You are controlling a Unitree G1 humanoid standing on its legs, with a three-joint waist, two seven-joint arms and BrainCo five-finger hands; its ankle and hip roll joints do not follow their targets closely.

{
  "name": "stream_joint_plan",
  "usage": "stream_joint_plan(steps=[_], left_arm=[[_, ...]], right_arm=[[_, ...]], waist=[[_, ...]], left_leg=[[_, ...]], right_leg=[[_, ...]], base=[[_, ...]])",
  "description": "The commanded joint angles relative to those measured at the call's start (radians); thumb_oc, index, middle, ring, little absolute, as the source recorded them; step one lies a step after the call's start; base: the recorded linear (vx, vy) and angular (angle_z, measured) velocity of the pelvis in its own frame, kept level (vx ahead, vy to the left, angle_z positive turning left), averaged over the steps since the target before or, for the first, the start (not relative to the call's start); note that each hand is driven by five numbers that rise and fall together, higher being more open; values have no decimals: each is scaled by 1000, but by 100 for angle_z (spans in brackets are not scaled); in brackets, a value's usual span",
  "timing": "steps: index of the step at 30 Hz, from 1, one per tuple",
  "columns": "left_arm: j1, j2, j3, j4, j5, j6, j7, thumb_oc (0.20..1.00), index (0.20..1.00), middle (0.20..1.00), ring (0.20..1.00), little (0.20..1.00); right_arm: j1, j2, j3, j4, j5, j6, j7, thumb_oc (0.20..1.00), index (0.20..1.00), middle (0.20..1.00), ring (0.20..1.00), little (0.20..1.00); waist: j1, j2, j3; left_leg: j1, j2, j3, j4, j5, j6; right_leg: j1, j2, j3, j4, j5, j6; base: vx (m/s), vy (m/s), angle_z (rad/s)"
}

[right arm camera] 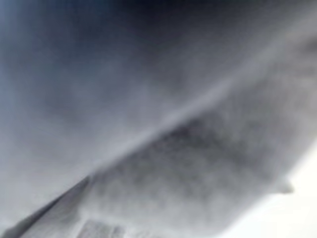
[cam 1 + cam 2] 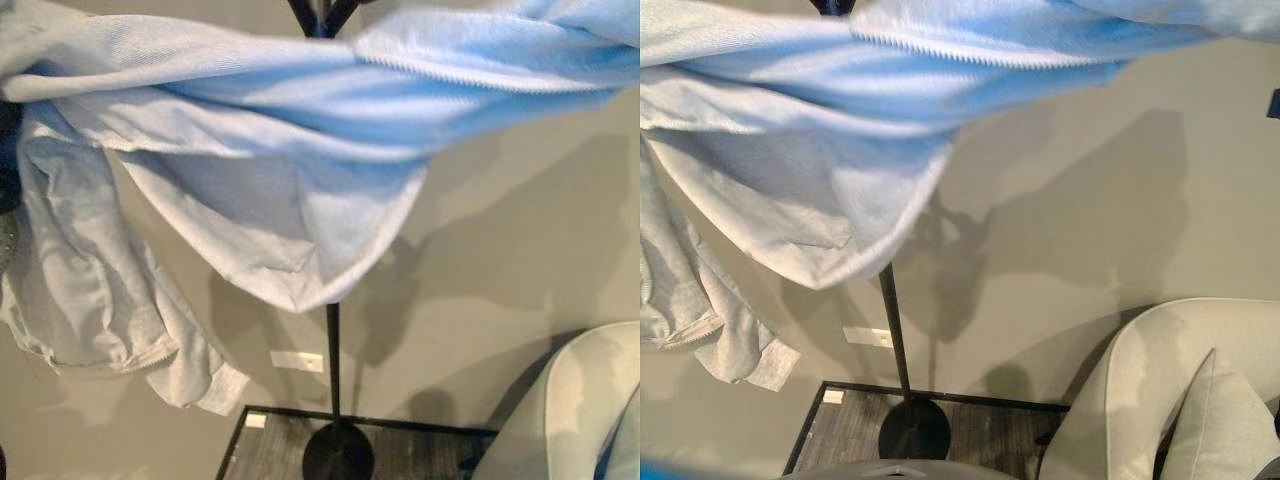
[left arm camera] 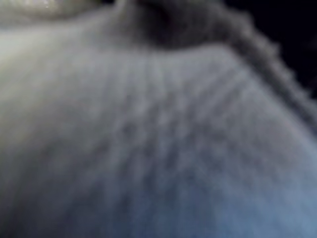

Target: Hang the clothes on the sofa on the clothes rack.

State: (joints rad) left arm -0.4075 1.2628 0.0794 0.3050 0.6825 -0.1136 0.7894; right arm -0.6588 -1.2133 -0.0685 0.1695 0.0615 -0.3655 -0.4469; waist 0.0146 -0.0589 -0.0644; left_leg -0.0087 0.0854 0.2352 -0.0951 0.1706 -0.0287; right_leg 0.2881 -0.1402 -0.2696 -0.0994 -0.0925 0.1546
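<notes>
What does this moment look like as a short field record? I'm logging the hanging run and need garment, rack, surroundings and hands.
garment: light blue zip-up garment spread wide across the top of the head views, a fold hanging down in front of the pole
rack: black clothes rack, thin upright pole on a round base, prongs just showing at the top
surroundings: pale sofa at lower right, beige wall behind, dark wood floor
wrist views: fabric pressed close to both cameras
hands: not visible; both still hold the garment at the rack
</notes>
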Motion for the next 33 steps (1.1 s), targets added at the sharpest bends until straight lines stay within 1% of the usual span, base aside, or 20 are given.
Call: stream_joint_plan(steps=[1, 3, 6, 7, 8, 9, 10, 11, 12, 15, 19, 20, 22, 23, 24, 26, 31, 32, 33], left_arm=[[-55, 29, 10, 65, -83, 17, -45, 200, 200, 200, 200, 200], [-64, 16, -27, 89, -92, 8, -63, 200, 200, 200, 200, 200], [-59, -43, -72, 116, -132, -20, -102, 200, 200, 200, 200, 200], [-60, -43, -73, 117, -132, -20, -101, 200, 200, 200, 200, 200], [-63, -71, -98, 123, -146, -28, -110, 200, 200, 200, 200, 200], [-58, -91, -108, 125, -153, -30, -118, 200, 200, 200, 200, 200], [-58, -91, -108, 125, -153, -30, -118, 200, 200, 200, 200, 200], [-53, -113, -112, 124, -164, -33, -125, 200, 200, 200, 200, 200], [-44, -150, -118, 122, -176, -40, -132, 200, 200, 200, 200, 200], [-9, -224, -113, 95, -190, -51, -148, 200, 200, 200, 200, 200], [58, -361, -90, 22, -206, -60, -162, 200, 200, 200, 200, 200], [83, -408, -93, 14, -210, -66, -167, 200, 200, 200, 200, 200], [117, -457, -108, 10, -212, -74, -175, 200, 200, 200, 200, 200], [144, -519, -128, 23, -219, -79, -179, 200, 200, 200, 200, 200], [144, -519, -129, 24, -218, -79, -178, 200, 200, 200, 200, 200], [169, -575, -146, 50, -230, -77, -180, 200, 200, 200, 200, 200], [223, -678, -176, 85, -261, -76, -188, 200, 200, 200, 200, 200], [223, -678, -177, 85, -261, -76, -188, 200, 200, 200, 200, 200], [249, -722, -195, 100, -276, -81, -194, 200, 200, 200, 200, 200]], right_arm=[[-78, -22, 65, 109, 79, 60, 13, 200, 200, 200, 200, 200], [-90, -16, 98, 139, 99, 64, 38, 200, 200, 200, 200, 200], [-64, 18, 124, 178, 111, 76, 83, 200, 200, 200, 200, 200], [-64, 18, 123, 178, 111, 76, 83, 200, 200, 200, 200, 200], [-55, 42, 151, 207, 110, 87, 100, 200, 200, 200, 200, 200], [-48, 57, 161, 212, 109, 96, 111, 200, 200, 200, 200, 200], [-48, 57, 161, 212, 109, 96, 111, 200, 200, 200, 200, 200], [-39, 74, 172, 222, 101, 103, 119, 200, 200, 200, 200, 200], [-21, 110, 188, 246, 95, 113, 131, 200, 200, 200, 200, 200], [27, 162, 194, 237, 64, 131, 146, 200, 200, 200, 200, 200], [118, 251, 172, 210, 46, 150, 163, 200, 200, 200, 200, 200], [148, 283, 169, 209, 39, 157, 166, 200, 200, 200, 200, 200], [190, 322, 162, 218, 30, 163, 168, 200, 200, 200, 200, 200], [234, 379, 162, 231, 32, 166, 174, 200, 200, 200, 200, 200], [236, 379, 160, 230, 31, 166, 174, 200, 200, 200, 200, 200], [285, 447, 163, 231, 36, 166, 180, 200, 200, 200, 200, 200], [390, 583, 177, 243, 64, 156, 190, 200, 200, 200, 200, 200], [391, 583, 177, 243, 63, 156, 190, 200, 200, 200, 200, 200], [426, 638, 194, 243, 74, 153, 199, 200, 200, 200, 200, 200]], waist=[[-7, -17, -23], [-10, -13, -20], [-15, -10, -19], [-15, -10, -19], [-15, -11, -16], [-15, -10, -14], [-15, -10, -14], [-15, -11, -11], [-15, -11, -8], [-16, -11, 1], [-15, -14, 10], [-17, -14, 13], [-15, -14, 14], [-17, -14, 19], [-16, -13, 18], [-18, -12, 23], [-21, -9, 28], [-21, -8, 26], [-23, -8, 28]], left_leg=[[-1, 68, -17, 8, -52, -105], [-2, 68, -17, 8, -51, -104], [4, 67, -17, 8, -53, -101], [4, 66, -17, 8, -53, -101], [5, 66, -15, 8, -53, -100], [6, 66, -16, 8, -53, -100], [6, 66, -16, 8, -53, -100], [6, 67, -16, 8, -53, -100], [6, 67, -16, 8, -54, -99], [5, 68, -17, 8, -54, -97], [4, 68, -18, 8, -58, -92], [4, 68, -17, 8, -59, -91], [6, 68, -16, 8, -61, -89], [6, 68, -16, 8, -61, -87], [3, 68, -16, 8, -57, -85], [5, 66, -17, 8, -60, -84], [2, 65, -14, 8, -62, -80], [-1, 65, -15, 8, -58, -79], [0, 65, -15, 8, -59, -77]], right_leg=[[-65, 17, -30, 28, 0, -28], [-66, 17, -29, 30, -1, -28], [-62, 15, -33, 37, -4, -31], [-62, 15, -33, 37, -4, -31], [-62, 14, -33, 39, -5, -31], [-61, 14, -34, 39, -5, -32], [-60, 14, -34, 39, -5, -32], [-60, 14, -34, 39, -5, -32], [-60, 14, -34, 39, -5, -34], [-63, 14, -35, 40, -5, -36], [-63, 14, -37, 41, -9, -40], [-63, 14, -37, 40, -9, -41], [-61, 13, -36, 39, -9, -43], [-62, 12, -38, 40, -10, -46], [-65, 13, -38, 39, -6, -46], [-63, 10, -38, 42, -9, -47], [-64, 8, -39, 39, -7, -49], [-67, 9, -39, 38, -4, -50], [-68, 8, -38, 40, -4, -51]], base=[[-31, 12, 0], [-15, 7, 0], [0, 0, 0], [0, 0, 0], [0, 0, 0], [0, 0, 0], [0, 0, 0], [0, 0, 0], [0, 0, 0], [0, 0, 0], [0, 0, 0], [0, 0, 0], [0, 0, 0], [0, 0, 0], [0, 0, 0], [0, 0, 0], [0, 0, 0], [0, 0, 0], [0, 0, 0]])
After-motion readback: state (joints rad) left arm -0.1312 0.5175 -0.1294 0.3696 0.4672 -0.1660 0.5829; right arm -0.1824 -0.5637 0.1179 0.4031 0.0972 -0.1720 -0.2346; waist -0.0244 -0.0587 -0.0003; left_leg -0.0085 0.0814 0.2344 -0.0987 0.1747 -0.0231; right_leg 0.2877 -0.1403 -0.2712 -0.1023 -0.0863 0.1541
